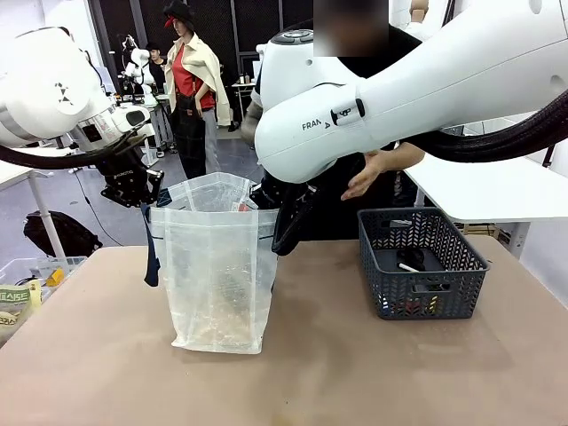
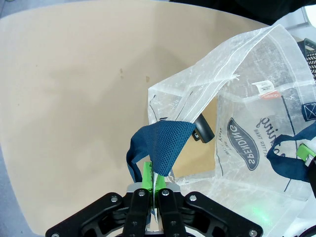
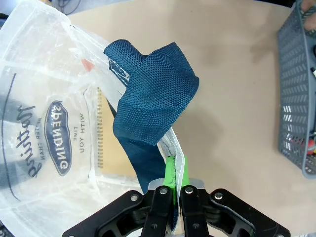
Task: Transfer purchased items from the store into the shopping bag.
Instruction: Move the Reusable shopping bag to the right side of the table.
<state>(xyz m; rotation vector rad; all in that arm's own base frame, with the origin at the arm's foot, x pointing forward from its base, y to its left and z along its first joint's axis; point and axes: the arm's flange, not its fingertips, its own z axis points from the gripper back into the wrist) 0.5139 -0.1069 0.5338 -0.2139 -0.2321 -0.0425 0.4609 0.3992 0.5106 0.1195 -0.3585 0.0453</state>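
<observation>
The shopping bag (image 1: pixel 213 266) stands upright and open on the tan table, translucent white with dark blue handles. My left gripper (image 1: pixel 144 199) is shut on its left rim by the blue handle (image 2: pixel 160 140). My right gripper (image 1: pixel 282 232) is shut on the right rim and handle (image 3: pixel 153 94). Inside the bag lies a tan spiral-bound item (image 3: pixel 101 133), and a dark object (image 2: pixel 202 129) pokes in near the rim. The store (image 1: pixel 422 266), a dark grey slotted basket, sits to the right with a few dark items (image 1: pixel 410 260) in it. A person's hand (image 1: pixel 364 182) hovers between bag and basket.
A clear bin (image 1: pixel 31 275) with packets sits at the table's left edge. A white table (image 1: pixel 497 186) stands behind the basket. The person stands at the far side behind my right arm. Bare tabletop lies in front of the bag.
</observation>
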